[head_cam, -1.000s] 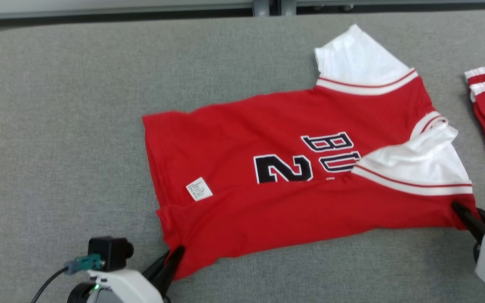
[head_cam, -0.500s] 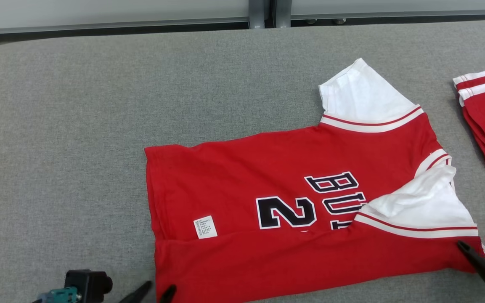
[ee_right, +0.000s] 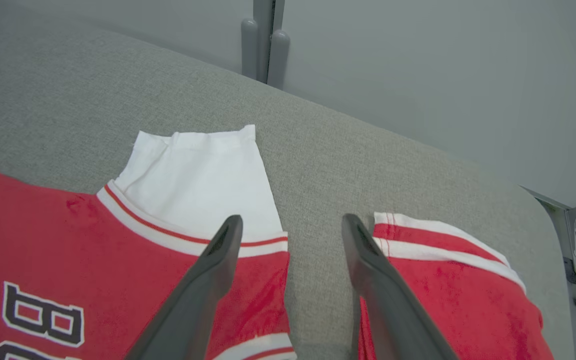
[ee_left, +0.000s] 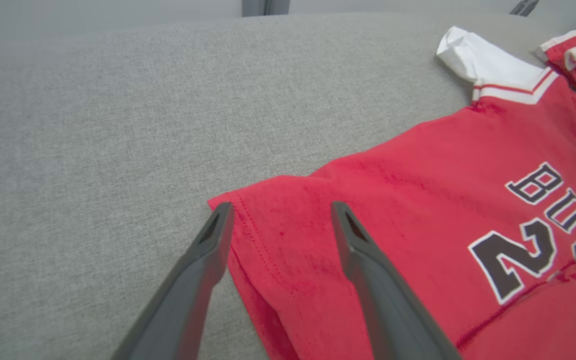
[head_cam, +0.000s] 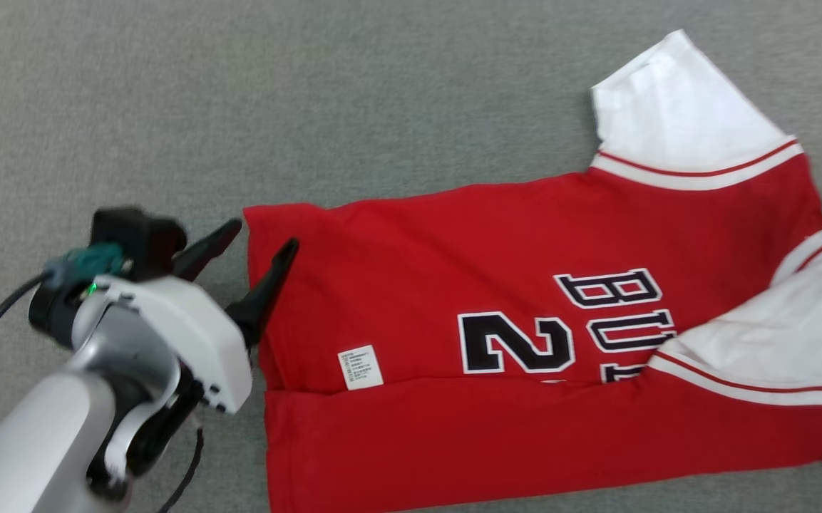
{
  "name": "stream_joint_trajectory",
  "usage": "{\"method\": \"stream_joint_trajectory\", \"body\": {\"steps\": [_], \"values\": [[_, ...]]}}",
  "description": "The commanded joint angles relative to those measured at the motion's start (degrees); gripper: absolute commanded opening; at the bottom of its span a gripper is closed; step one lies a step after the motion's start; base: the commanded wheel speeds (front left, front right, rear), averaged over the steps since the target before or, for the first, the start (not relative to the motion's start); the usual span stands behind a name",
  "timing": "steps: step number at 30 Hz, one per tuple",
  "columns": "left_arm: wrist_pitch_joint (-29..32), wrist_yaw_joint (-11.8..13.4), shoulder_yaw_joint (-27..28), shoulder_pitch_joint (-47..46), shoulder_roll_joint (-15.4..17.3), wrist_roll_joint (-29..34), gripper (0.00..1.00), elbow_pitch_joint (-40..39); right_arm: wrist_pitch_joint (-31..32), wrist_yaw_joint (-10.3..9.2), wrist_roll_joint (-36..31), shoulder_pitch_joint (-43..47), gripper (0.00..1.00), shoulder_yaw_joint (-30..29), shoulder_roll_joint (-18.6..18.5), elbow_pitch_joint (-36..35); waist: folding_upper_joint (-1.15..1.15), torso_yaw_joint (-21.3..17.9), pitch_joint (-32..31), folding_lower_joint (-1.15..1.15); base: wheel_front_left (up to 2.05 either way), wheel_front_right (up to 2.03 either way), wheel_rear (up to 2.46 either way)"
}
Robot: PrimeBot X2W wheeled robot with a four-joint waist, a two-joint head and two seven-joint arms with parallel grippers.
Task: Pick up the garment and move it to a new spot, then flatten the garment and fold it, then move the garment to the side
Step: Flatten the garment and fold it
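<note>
The garment (head_cam: 496,299) lies on the counter (head_cam: 239,107), its near edge folded over and now released. The left claw (head_cam: 262,235) is spread wide astride the far hem corner (ee_left: 238,202), the right claw (ee_right: 292,220) wide beside the far sleeve (ee_right: 193,175). A second fold is likely being prepared.

light: bright, even | shadows: faint | glare: none | blur: slight, head view
</note>
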Motion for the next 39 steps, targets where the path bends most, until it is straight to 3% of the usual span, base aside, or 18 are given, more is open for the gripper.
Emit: {"method": "stream_joint_trajectory", "body": {"steps": [1,8,17,18,19,20,21,25,30,39], "values": [[0.75,-0.77,-0.8,-2.76,-0.39,0.89,1.0,2.15,0.25,-0.02,-0.73,-3.53,1.0,1.44,0.75,2.38,0.0,2.51,3.12,0.0,0.0,0.0,0.0],[2.88,-7.57,-6.7,-13.25,-6.2,0.8,1.0,14.29,-1.95,-0.02,-4.55,-18.48,1.0,7.43,4.96,20.55,0.0,7.27,4.9,0.0,0.0,0.0,0.0],[2.46,-10.76,-10.23,-16.31,-10.35,1.0,1.0,21.47,-3.58,-0.02,-6.32,-22.26,1.0,10.92,5.94,30.58,0.0,9.34,5.83,0.0,0.0,0.0,0.0],[2.31,-11.15,-10.49,-16.72,-10.56,1.13,0.77,22.24,-3.79,-0.02,-6.77,-22.61,1.0,11.7,5.75,31.48,0.0,9.39,5.84,0.0,0.0,0.0,0.0],[1.96,-11.48,-10.61,-17.05,-10.9,1.15,0.45,22.97,-4.13,-0.02,-6.92,-22.88,1.0,12.3,5.71,32.36,0.0,9.39,5.75,0.0,0.0,0.0,0.0],[1.95,-11.83,-10.88,-17.41,-11.18,0.92,0.31,23.64,-4.8,-0.02,-6.8,-23.12,0.43,12.94,5.87,32.99,0.0,9.37,5.61,0.0,0.0,0.0,0.0],[1.8,-12.29,-10.97,-17.93,-11.38,0.76,0.0,24.4,-5.85,-0.02,-6.48,-23.56,0.0,13.71,5.93,33.46,0.0,9.32,5.52,0.0,0.0,0.0,0.0],[0.66,-13.41,-10.56,-19.83,-12.26,-0.16,0.0,26.85,-11.0,-0.02,-5.13,-25.96,0.0,14.18,5.71,34.95,0.0,8.6,5.32,0.0,0.0,0.0,0.0],[-1.25,-13.83,-9.23,-19.74,-11.14,-0.98,0.0,27.51,-16.35,-0.02,-1.26,-26.13,0.0,15.09,5.04,33.06,0.0,6.63,3.83,0.0,0.0,0.0,0.0],[-7.01,-11.5,-5.35,-9.48,-6.01,-2.78,0.0,20.34,-23.61,-0.02,6.56,-11.31,0.0,12.44,1.58,19.66,0.0,1.8,-2.95,0.0,0.0,0.0,0.0]]}}
